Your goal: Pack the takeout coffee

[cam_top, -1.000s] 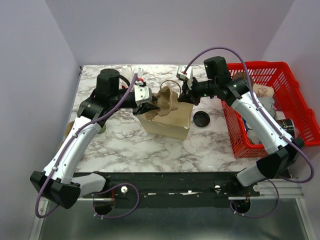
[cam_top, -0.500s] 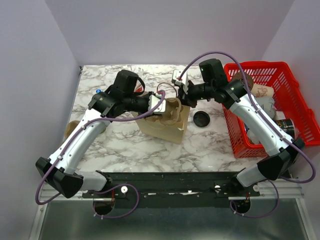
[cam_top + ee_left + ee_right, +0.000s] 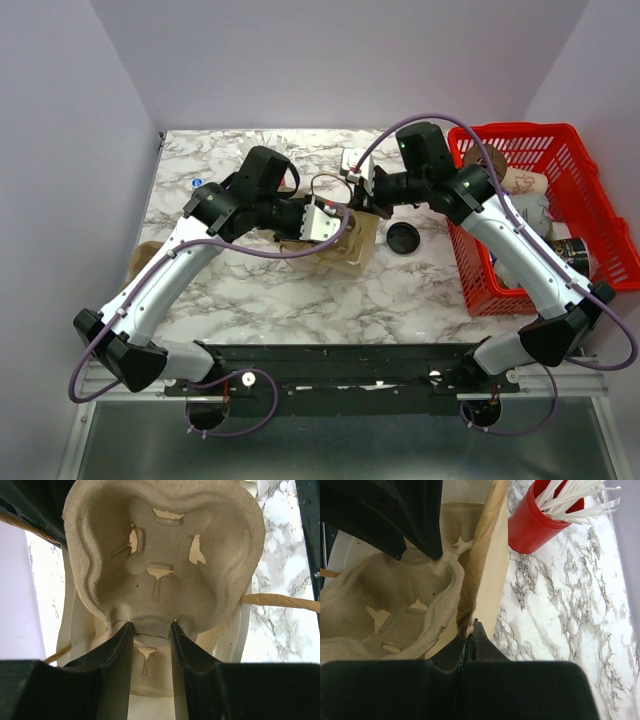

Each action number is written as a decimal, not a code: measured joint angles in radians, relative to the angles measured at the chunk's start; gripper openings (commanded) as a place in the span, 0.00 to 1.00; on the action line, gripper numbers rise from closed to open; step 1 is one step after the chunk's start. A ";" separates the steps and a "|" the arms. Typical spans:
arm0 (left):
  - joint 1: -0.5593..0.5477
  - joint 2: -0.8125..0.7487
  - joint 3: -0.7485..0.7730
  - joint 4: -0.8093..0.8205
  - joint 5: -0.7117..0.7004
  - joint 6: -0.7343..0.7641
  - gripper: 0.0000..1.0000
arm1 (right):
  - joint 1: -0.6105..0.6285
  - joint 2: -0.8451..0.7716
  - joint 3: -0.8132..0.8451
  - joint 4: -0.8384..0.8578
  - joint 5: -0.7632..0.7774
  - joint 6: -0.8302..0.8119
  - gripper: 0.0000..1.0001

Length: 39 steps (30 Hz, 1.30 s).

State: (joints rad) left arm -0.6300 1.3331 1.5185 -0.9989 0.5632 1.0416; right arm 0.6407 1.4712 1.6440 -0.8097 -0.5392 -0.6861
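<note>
A moulded pulp cup carrier (image 3: 165, 555) sits in the mouth of a brown paper bag (image 3: 355, 250). My left gripper (image 3: 150, 625) is shut on the carrier's middle ridge; from above it (image 3: 335, 222) is over the bag's opening. My right gripper (image 3: 471, 625) is shut on the bag's rim (image 3: 480, 555) and holds it at the far right side (image 3: 365, 200). The carrier also shows in the right wrist view (image 3: 395, 600). An olive-tan object (image 3: 143, 258) peeks out beside my left arm; I cannot tell whether it is the takeout coffee.
A loose flat black disc (image 3: 402, 238) lies right of the bag. A red cup of white sticks (image 3: 540, 520) stands behind the bag. A red basket (image 3: 520, 130) with several items stands at the right edge.
My left gripper has lowered the carrier into the bag's mouth. My right gripper has shifted slightly left, still holding the rim.
</note>
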 measured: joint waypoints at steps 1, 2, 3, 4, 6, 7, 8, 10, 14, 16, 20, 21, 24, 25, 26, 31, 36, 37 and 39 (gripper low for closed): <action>-0.005 0.000 0.005 -0.009 -0.013 0.007 0.00 | 0.000 0.000 -0.001 0.000 0.000 0.000 0.01; -0.014 0.000 0.009 -0.018 -0.030 0.013 0.00 | 0.000 0.000 -0.002 0.000 0.000 0.001 0.01; -0.023 0.000 0.012 -0.024 -0.041 0.018 0.00 | 0.000 0.000 -0.002 -0.001 0.000 0.004 0.01; -0.034 -0.002 0.014 -0.029 -0.056 0.026 0.00 | 0.000 0.000 -0.002 -0.001 -0.001 0.006 0.01; -0.056 -0.002 0.015 -0.042 -0.084 0.037 0.00 | 0.000 0.000 -0.004 -0.001 -0.005 0.017 0.00; -0.071 -0.001 0.015 -0.045 -0.103 0.046 0.00 | 0.000 0.000 -0.006 -0.001 -0.006 0.024 0.01; -0.083 0.000 0.016 -0.050 -0.113 0.052 0.00 | 0.000 0.000 -0.010 -0.001 -0.009 0.032 0.01; -0.110 0.003 0.023 -0.061 -0.146 0.058 0.00 | 0.000 0.000 -0.015 -0.002 -0.014 0.043 0.01; -0.143 0.016 0.041 -0.062 -0.190 0.054 0.00 | 0.000 0.000 -0.024 -0.002 -0.017 0.062 0.00; -0.148 0.025 0.045 -0.053 -0.203 0.045 0.00 | 0.000 0.000 -0.027 -0.003 -0.018 0.067 0.01; -0.149 0.036 0.045 -0.035 -0.214 0.018 0.00 | 0.000 0.000 -0.035 -0.002 -0.018 0.072 0.00; -0.149 0.036 0.045 -0.033 -0.214 0.011 0.00 | 0.000 0.000 -0.036 -0.003 -0.018 0.074 0.01; -0.149 0.032 0.037 -0.012 -0.213 -0.014 0.00 | 0.000 0.000 -0.039 -0.002 -0.018 0.077 0.00; -0.149 0.028 0.029 -0.004 -0.212 -0.020 0.00 | 0.000 0.000 -0.041 -0.002 -0.018 0.077 0.00; -0.148 0.020 0.012 0.010 -0.210 -0.029 0.00 | 0.000 0.000 -0.043 -0.002 -0.018 0.078 0.01; -0.130 -0.026 -0.064 0.069 -0.190 -0.056 0.00 | 0.000 0.000 -0.048 -0.003 -0.018 0.084 0.01; -0.125 -0.040 -0.112 0.107 -0.193 -0.062 0.00 | 0.000 0.000 -0.048 -0.003 -0.018 0.085 0.00; -0.125 -0.037 -0.113 0.108 -0.194 -0.061 0.00 | 0.000 0.000 -0.048 -0.003 -0.018 0.085 0.01; -0.125 -0.028 -0.112 0.107 -0.195 -0.059 0.00 | 0.000 0.000 -0.048 -0.003 -0.018 0.085 0.01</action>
State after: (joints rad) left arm -0.7547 1.3048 1.4063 -0.8921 0.3687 0.9825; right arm 0.6407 1.4712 1.5959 -0.8127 -0.5568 -0.6010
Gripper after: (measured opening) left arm 0.390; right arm 0.013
